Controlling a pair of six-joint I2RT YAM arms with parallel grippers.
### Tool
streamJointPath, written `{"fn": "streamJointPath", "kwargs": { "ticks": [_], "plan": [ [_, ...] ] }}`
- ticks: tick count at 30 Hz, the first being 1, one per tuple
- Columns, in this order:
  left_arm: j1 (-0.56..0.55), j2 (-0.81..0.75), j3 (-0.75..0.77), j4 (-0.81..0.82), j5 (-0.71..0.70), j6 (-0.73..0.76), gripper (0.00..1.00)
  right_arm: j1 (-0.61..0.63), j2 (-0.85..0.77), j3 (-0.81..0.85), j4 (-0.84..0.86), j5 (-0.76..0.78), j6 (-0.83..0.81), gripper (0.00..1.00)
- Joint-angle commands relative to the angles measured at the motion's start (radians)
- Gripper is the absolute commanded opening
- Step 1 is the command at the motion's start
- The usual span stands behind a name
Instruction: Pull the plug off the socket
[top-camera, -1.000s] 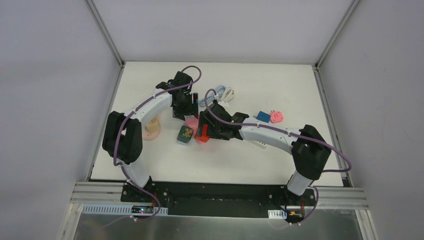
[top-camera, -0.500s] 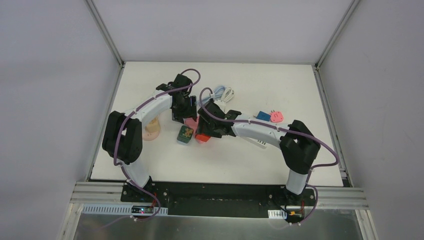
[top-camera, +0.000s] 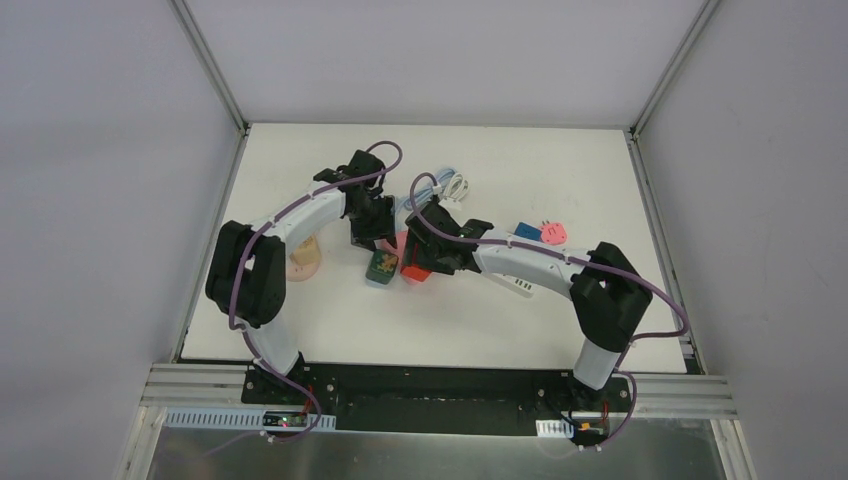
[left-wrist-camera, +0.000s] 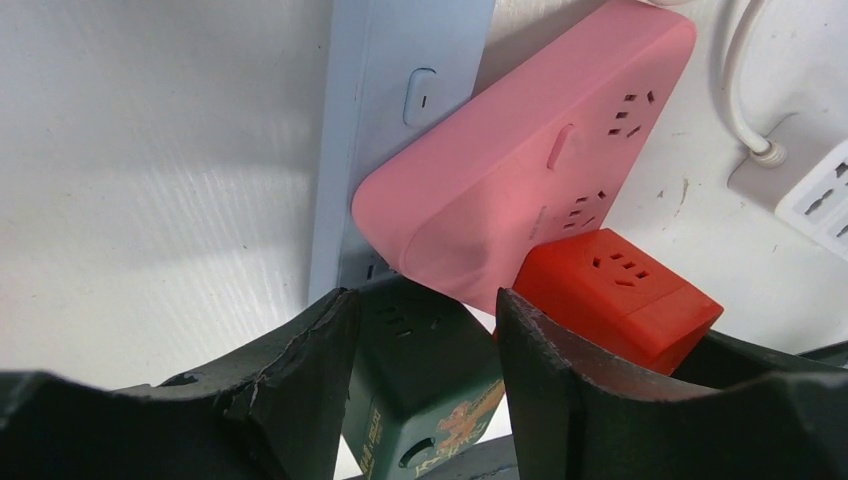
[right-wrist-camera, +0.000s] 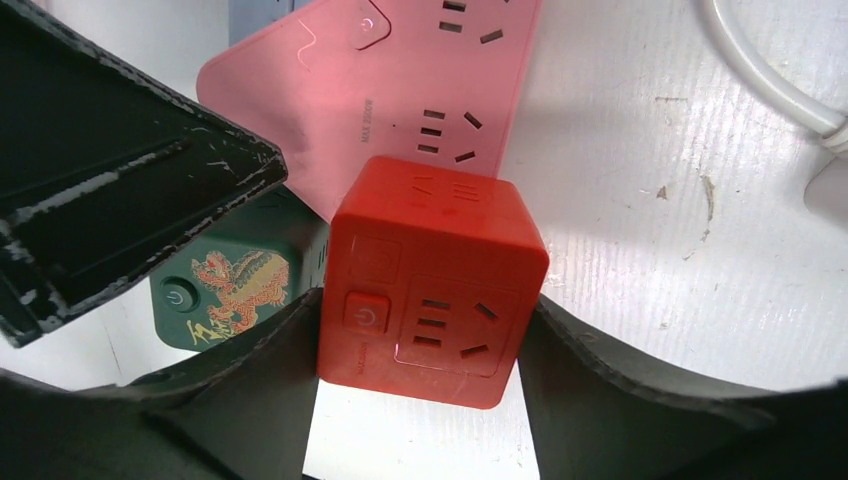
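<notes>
A red cube plug (right-wrist-camera: 430, 280) sits plugged into the near end of a pink power strip (right-wrist-camera: 400, 90). My right gripper (right-wrist-camera: 420, 305) is part open around the red cube, one finger on each side. A dark green cube with a gold dragon (left-wrist-camera: 430, 370) sits beside it against a light blue strip (left-wrist-camera: 370, 120). My left gripper (left-wrist-camera: 420, 300) is part open around the green cube. In the top view both grippers meet mid-table: left (top-camera: 375, 238), right (top-camera: 418, 262), the red cube (top-camera: 412, 270) and the green cube (top-camera: 380, 268). The pink strip (top-camera: 403, 241) is mostly hidden there.
A white power strip and coiled cables (top-camera: 445, 188) lie behind the grippers. A blue plug (top-camera: 527, 232) and a pink plug (top-camera: 553, 233) lie to the right. A peach object (top-camera: 303, 258) stands on the left. The left finger (right-wrist-camera: 120, 200) crowds the right wrist view.
The left gripper came down and right onto the green cube, which shifted slightly right. The right arm adjusted its pose while staying on the red cube.
</notes>
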Motion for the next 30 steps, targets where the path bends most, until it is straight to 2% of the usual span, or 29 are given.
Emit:
{"fn": "streamJointPath", "kwargs": {
  "ticks": [1,3,6,12,14,17,18,24,30],
  "plan": [
    [-0.003,0.030,0.023,-0.052,-0.011,-0.016,0.54,-0.010,-0.040,0.024,-0.043,0.044,-0.005,0.74],
    [-0.003,0.039,0.033,-0.065,-0.037,-0.016,0.54,-0.011,-0.037,0.030,-0.042,0.035,0.005,0.80],
    [-0.003,0.051,0.051,-0.078,-0.058,-0.014,0.57,-0.019,-0.034,0.034,-0.042,0.018,0.020,0.83],
    [-0.003,0.077,0.084,-0.067,-0.034,-0.023,0.66,-0.040,-0.001,0.053,-0.044,-0.020,0.040,0.81],
    [-0.003,0.089,0.092,-0.062,-0.021,-0.026,0.66,-0.040,0.015,0.065,-0.044,-0.037,0.040,0.75],
    [-0.003,0.102,0.090,-0.061,-0.013,-0.027,0.65,-0.041,0.029,0.082,-0.046,-0.066,0.038,0.57],
    [-0.003,0.105,0.083,-0.059,-0.008,-0.028,0.64,-0.040,0.030,0.084,-0.043,-0.073,0.036,0.49],
    [-0.003,0.121,0.023,-0.069,0.002,-0.056,0.53,-0.042,0.002,0.094,-0.021,-0.073,0.014,0.17],
    [-0.003,0.129,0.014,-0.098,-0.035,-0.060,0.49,-0.053,0.054,0.257,-0.168,-0.069,0.037,0.00]
  ]
}}
